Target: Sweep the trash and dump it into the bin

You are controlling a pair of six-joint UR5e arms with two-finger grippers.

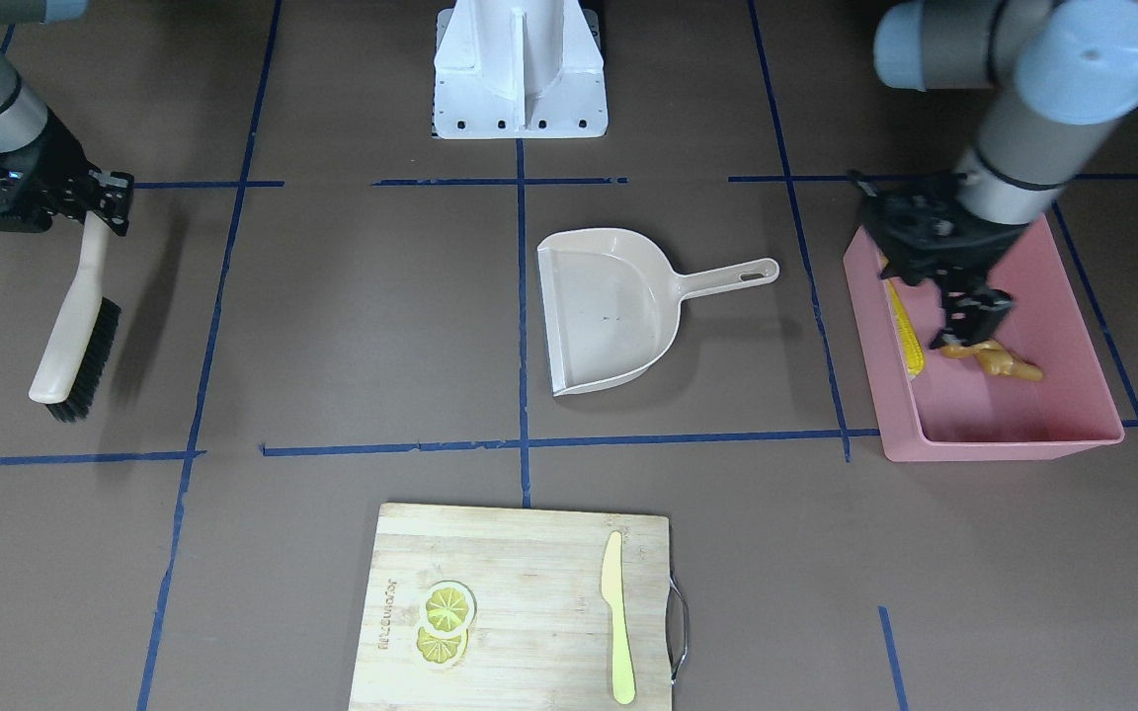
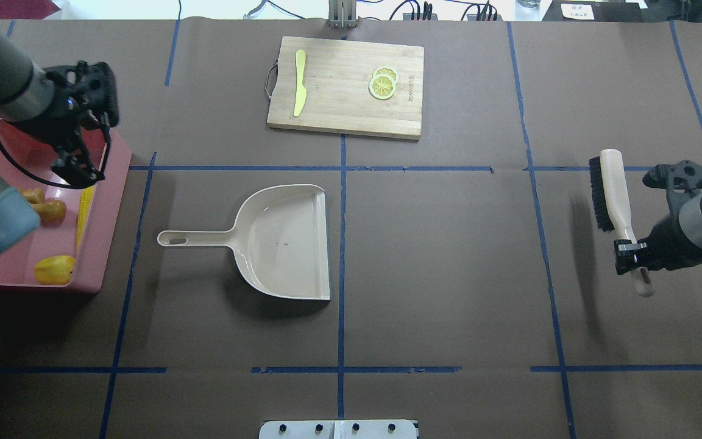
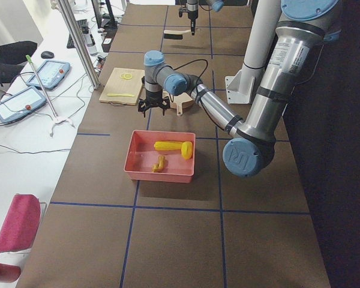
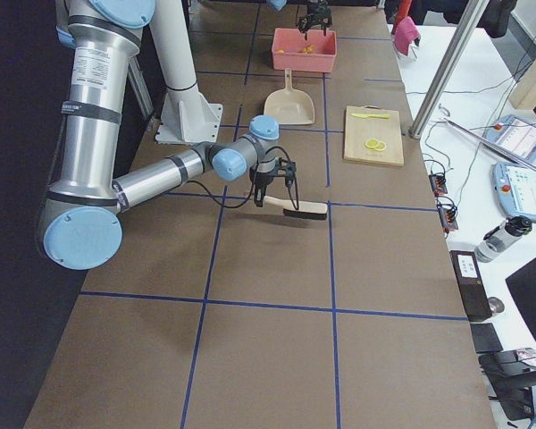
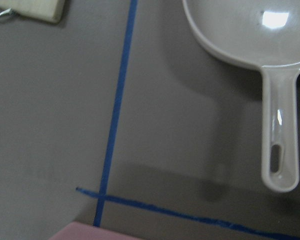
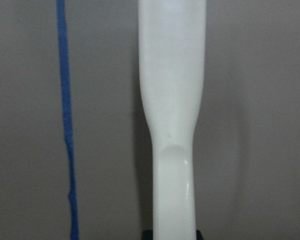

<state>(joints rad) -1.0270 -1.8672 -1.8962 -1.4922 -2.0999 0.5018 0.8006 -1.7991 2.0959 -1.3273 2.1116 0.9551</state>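
Brown-papered table (image 2: 448, 274), blue tape grid: all three trash items sit in the bin, and neither arm is at the dustpan.

Pink bin (image 1: 1004, 446) is at the robot's left end of the table. Corn cob (image 2: 86, 210) lies along the wall nearest the dustpan, ginger root (image 2: 46, 207) is just beside it, and potato lump (image 2: 54, 269) is at the robot-side end. Left gripper (image 2: 78, 171) hangs over the bin's far end, fingers spread, nothing in them. Right gripper (image 2: 631, 253) is clamped on the handle of the brush (image 2: 610, 189) at the right end, bristles facing the dustpan; the offset shadow says it's off the surface. Beige dustpan (image 2: 284, 244) lies flat mid-table, empty, handle pointing at the bin but not touching it. Cutting board (image 2: 345, 110) at the far edge carries lemon slices (image 2: 382, 84) and a knife (image 2: 299, 91).
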